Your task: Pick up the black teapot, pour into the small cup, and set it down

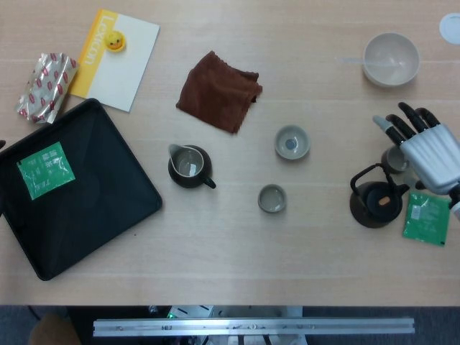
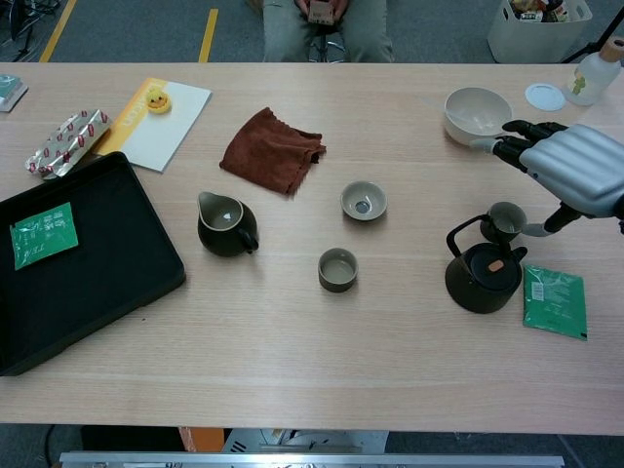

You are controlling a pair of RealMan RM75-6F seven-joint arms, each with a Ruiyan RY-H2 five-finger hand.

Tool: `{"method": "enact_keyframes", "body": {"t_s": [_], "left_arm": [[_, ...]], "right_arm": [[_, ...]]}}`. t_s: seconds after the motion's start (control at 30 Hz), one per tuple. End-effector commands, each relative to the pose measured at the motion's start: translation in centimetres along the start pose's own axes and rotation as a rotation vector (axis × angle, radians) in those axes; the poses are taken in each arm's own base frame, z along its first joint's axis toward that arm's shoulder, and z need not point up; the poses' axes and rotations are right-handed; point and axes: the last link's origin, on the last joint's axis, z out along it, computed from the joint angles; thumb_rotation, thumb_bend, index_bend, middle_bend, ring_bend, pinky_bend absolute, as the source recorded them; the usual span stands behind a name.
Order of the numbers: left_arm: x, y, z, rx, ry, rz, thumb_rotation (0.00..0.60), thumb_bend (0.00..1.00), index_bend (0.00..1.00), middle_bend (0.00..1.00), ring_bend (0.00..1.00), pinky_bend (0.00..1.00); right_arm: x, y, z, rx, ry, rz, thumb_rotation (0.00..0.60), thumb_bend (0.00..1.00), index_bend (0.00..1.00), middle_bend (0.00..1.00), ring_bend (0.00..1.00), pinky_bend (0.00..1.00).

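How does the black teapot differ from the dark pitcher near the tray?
The black teapot has a raised bail handle and a lid; the dark pitcher is open-topped with a pale inside. The teapot sits at the table's right, beside the right hand; the pitcher sits left of centre. Both are dark, rounded and upright.

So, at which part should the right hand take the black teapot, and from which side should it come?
Probably by the handle: it stands up as a thin arch over the black teapot, with open space under it. The right hand, open, hovers above and to the right, so coming down from above and hooking its fingers under the arch looks easiest. The small cup stands close, so keep clear of it.
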Motion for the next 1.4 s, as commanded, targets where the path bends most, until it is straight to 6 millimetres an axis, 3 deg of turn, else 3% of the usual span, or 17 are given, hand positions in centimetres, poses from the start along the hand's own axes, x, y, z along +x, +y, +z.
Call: {"method": "enact_keyframes", "body": {"t_s": [0.03, 0.37, 0.83, 1.2, 1.4], "left_arm": [[0.0, 0.0, 0.0, 0.001, -0.001, -0.001, 0.6, 0.4, 0.16, 0.24, 0.2, 0.25], [-0.1, -0.2, 0.1, 0.003, -0.004, -0.002, 0.6, 0.4, 0.16, 0.24, 0.2, 0.25], [-0.1, -0.7, 0.1, 0.02, -0.003, 0.001, 0.6, 0.4, 0.16, 0.24, 0.2, 0.25], [-0.2, -0.9, 0.4, 0.019, -0.005, 0.004, 0.6, 0.4, 0.17, 0.24, 0.2, 0.25], [0.1, -1.0, 0.3, 0.021, 0.003, 0.003, 0.6, 0.4, 0.16, 0.24, 0.2, 0.25]], "right_arm": [[-0.4, -0.1, 0.6, -0.001, -0.011, -0.015, 0.6, 0.0, 0.09, 0.18, 0.0, 0.17], [-1.1, -1.1, 3.2, 0.003, -0.022, -0.031, 0.6, 0.0, 0.09, 0.18, 0.0, 0.17], [0.0, -4.0, 7.2, 0.042, -0.003, -0.029, 0.6, 0.0, 0.09, 0.18, 0.0, 0.17], [1.7, -7.1, 10.5, 0.079, 0.051, 0.007, 0.6, 0.0, 0.09, 0.18, 0.0, 0.17], [3.2, -7.4, 10.7, 0.08, 0.103, 0.029, 0.6, 0.0, 0.09, 0.18, 0.0, 0.17]]}}
